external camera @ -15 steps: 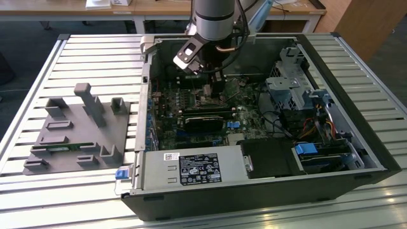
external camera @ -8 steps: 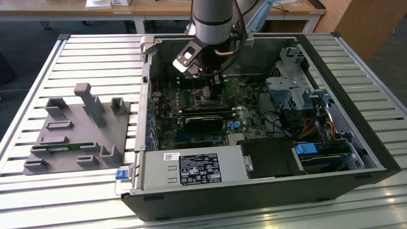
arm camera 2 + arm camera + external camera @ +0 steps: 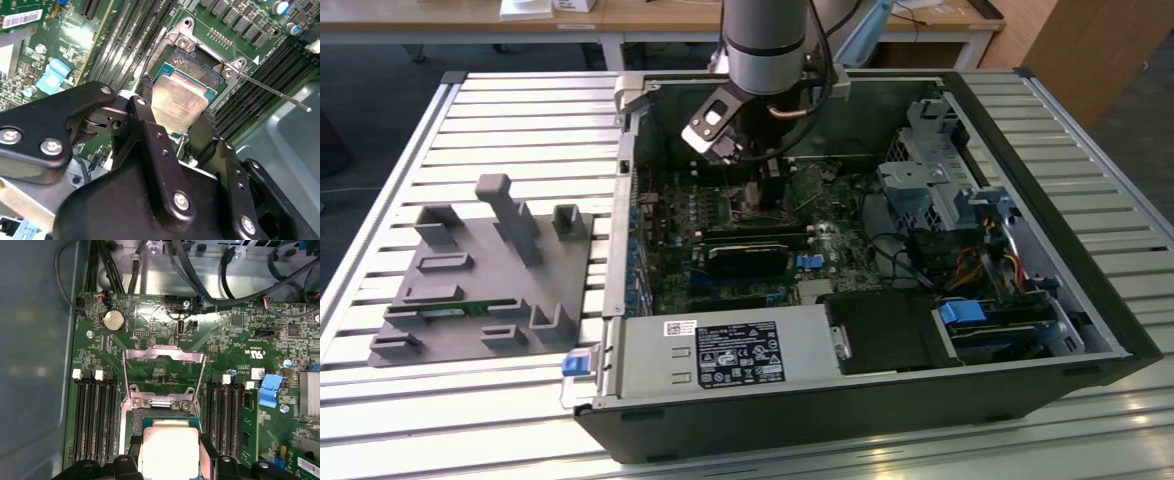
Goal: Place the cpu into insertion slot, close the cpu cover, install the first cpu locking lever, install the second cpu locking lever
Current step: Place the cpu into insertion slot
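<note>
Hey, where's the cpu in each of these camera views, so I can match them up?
Exterior view: look under the arm, where it reaches down over the green board.
Second wrist view: the cpu is tilted between the gripper's black fingers, over the insertion slot.
First wrist view: the cpu is at the bottom centre, below the open cpu cover.
Shared landmark: the memory slots flanking the socket in both wrist views.
</note>
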{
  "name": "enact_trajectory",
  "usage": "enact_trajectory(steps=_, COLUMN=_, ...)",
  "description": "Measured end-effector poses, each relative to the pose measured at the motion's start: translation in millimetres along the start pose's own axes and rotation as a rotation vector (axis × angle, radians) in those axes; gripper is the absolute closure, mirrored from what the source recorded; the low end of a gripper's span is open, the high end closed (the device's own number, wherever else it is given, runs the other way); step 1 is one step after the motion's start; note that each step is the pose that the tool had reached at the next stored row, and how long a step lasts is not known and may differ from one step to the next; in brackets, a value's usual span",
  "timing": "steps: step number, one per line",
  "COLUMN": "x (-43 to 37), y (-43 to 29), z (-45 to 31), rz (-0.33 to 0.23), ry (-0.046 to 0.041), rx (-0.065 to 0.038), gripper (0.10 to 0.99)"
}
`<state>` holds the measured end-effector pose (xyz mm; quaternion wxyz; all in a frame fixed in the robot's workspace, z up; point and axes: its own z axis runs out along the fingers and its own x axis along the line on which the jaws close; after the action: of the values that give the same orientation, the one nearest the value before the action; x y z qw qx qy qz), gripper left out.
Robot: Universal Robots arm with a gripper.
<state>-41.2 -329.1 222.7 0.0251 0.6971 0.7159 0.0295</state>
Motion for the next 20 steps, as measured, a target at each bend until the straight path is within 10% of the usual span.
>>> enact_trajectory(steps=20, x=4.1, y=-3.1, z=19.7, rz=0.012, ry=-0.0008, rx=0.0, gripper=0.553)
